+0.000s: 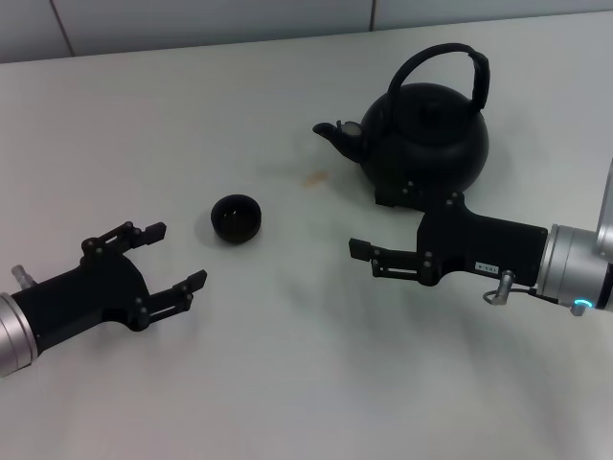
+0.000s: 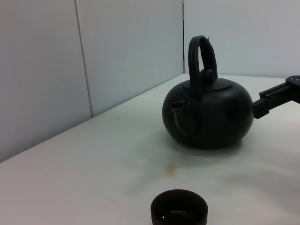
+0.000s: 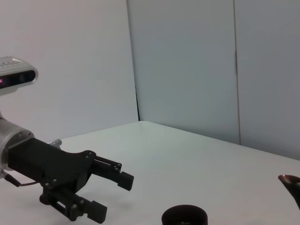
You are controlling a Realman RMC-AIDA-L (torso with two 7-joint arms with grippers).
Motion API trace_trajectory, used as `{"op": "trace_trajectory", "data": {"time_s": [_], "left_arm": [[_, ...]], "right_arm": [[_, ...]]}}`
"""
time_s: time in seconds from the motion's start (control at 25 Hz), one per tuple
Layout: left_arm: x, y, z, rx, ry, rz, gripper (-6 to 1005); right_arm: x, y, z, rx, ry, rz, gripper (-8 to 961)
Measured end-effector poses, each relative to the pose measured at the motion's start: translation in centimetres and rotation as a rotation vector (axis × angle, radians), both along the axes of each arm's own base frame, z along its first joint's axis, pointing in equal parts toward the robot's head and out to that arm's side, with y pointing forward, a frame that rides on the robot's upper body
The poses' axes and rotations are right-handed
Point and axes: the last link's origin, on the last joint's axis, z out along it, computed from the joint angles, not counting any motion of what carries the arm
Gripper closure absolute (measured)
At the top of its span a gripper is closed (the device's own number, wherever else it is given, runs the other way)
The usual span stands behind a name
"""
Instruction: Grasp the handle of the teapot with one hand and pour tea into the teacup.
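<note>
Pale grey walls are seen behind a plain white tabletop (image 1: 287, 383), on which the task's things stand. The teapot (image 1: 426, 139) is set upright toward the far right of the tabletop, its bail handle (image 1: 445, 62) arched over the lid and nothing closed on it. Its spout (image 1: 330, 132) is pointed toward the robot's left, so its long axis, spout to rear, is laid roughly across the tabletop. The teacup (image 1: 236, 218) is set upright, well apart from the teapot, nearer the robot and off to the spout's side; whether tea is in it cannot be told. A small brownish spot (image 1: 314, 178) is seen on the tabletop between the two.

The right tool (image 1: 369, 259) is held low just in front of the teapot, pointed left; its fingers are spread wide. The left tool (image 1: 172, 259) is held near the teacup with its fingers spread wide and nothing between them.

Trouble could arise if the handle were gripped off its crown: the teapot would be swung and the lid might be shed. Since the teacup is small, it could be overshot by the stream or knocked over by the spout.
</note>
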Motion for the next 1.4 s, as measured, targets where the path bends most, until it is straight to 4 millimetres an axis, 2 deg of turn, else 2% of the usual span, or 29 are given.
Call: {"op": "trace_trajectory", "data": {"time_s": [1.4], "left_arm": [[-0.12,-0.1,0.03,0.002,-0.001,0.005,198]], "right_arm": [[0.24,-0.09,0.33,0.025,0.022,-0.023,136]]}}
